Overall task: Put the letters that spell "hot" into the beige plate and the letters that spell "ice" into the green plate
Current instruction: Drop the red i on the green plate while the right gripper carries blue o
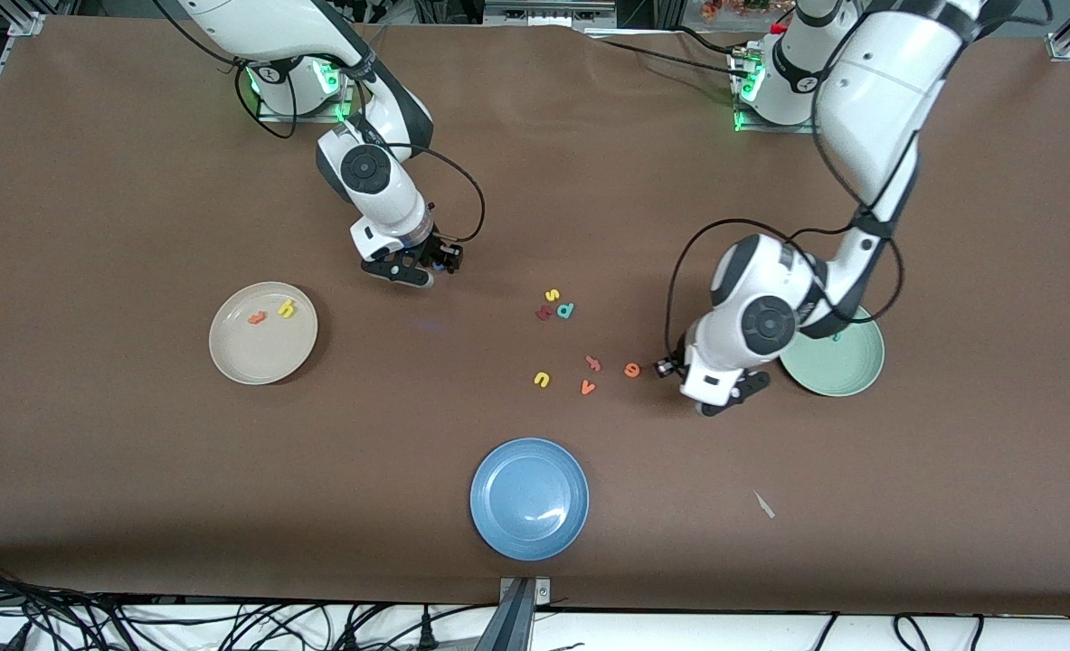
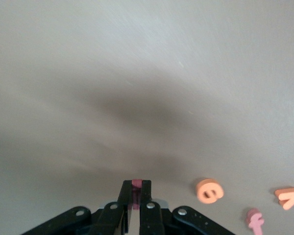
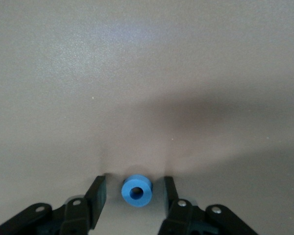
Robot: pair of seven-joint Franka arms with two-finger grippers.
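Front view: smooth round beige plate [image 1: 263, 357] at 9 o'clock on the table, holding two foam letters, yellow h [image 1: 287, 308] and orange t [image 1: 257, 317]. Mint green plate [image 1: 847, 371] at 3 o'clock.

Left wrist: my left gripper [image 2: 135, 188] pinches the dark red i [image 2: 136, 183] tight, with the orange e [image 2: 208, 190] lying nearby.

Right wrist: my right gripper [image 3: 134, 188] has its jaws wide either side of the blue ring o [image 3: 136, 190], not touching.

3 plates [image 1: 238, 354] [image 1: 847, 371] [image 1: 530, 497], 2 grippers [image 1: 666, 368] [image 1: 440, 262], approx. 12 foam letters [image 1: 632, 369].
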